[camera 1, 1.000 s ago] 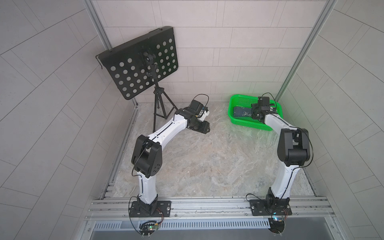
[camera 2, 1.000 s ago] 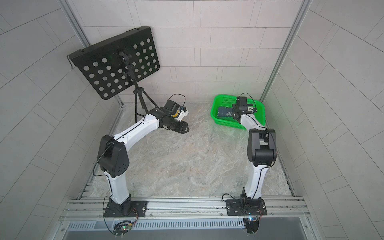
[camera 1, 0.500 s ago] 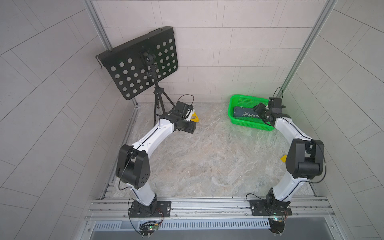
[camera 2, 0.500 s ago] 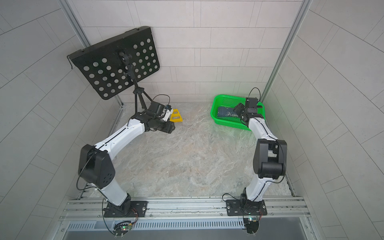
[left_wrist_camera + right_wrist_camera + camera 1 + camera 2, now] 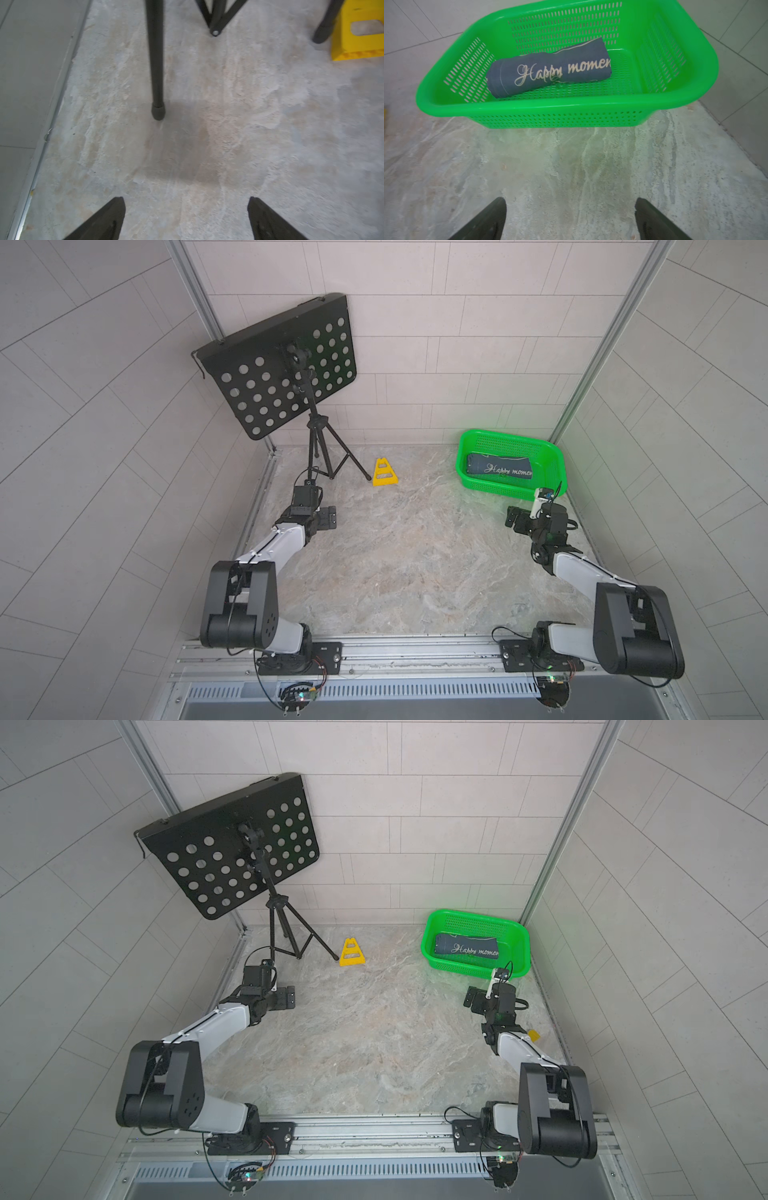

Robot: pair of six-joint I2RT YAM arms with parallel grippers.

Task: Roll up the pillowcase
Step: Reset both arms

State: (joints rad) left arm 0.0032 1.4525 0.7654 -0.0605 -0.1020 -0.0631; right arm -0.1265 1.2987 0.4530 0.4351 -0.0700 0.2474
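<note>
Right wrist view: rolled pillowcase [image 5: 548, 70] lies in the green basket [image 5: 529, 108]

And there it is: the pillowcase is a navy roll lying on the basket floor, with the cursive "Happy momen" facing up. Both top views put the basket [image 5: 498, 486] [image 5: 461, 967] at the far right corner of the tabletop [image 5: 415, 564], with the roll [image 5: 498, 466] [image 5: 465, 946] inside it.

The right hand [image 5: 570, 204] hangs over bare tabletop just in front of the basket. It is clear of the front wall, fingers spread wide with nothing between them.

Over by the left edge, the left hand [image 5: 186, 204] is released too, fingers apart and empty. It points at a tripod leg [image 5: 154, 62] of the black music stand [image 5: 282, 364], and that leg's foot rests on the tabletop just ahead of it.

A yellow block [image 5: 384, 475] stands near the far edge, just beside another tripod leg.
</note>
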